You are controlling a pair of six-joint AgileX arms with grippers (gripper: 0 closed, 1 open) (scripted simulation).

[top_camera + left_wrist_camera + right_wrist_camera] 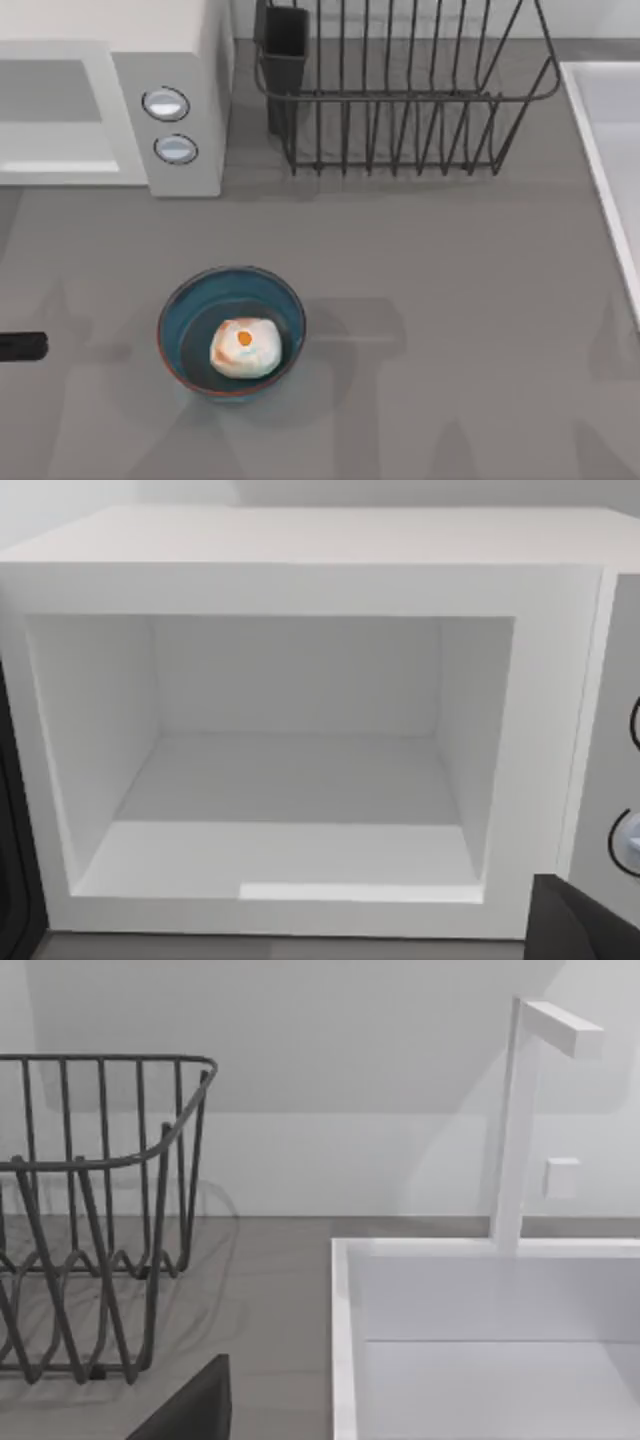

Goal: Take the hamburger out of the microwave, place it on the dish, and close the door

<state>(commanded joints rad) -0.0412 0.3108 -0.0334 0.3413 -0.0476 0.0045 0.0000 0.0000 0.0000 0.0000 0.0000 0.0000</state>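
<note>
Hamburger (245,348) in dish (176,325), microwave (185,120) cavity open.
Left pincer (22,346), grip state unclear, left of dish; wire rack (400,95) beyond.

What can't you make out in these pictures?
- Door: the left wrist view looks into the open microwave; a dark strip at that picture's edge may be the door.
- Left gripper: cut off by the top view's left edge.
- Hamburger's underside: hidden in the dish.

White microwave (180,100), blue dish (172,325), pale orange-spotted hamburger (245,348)
</note>
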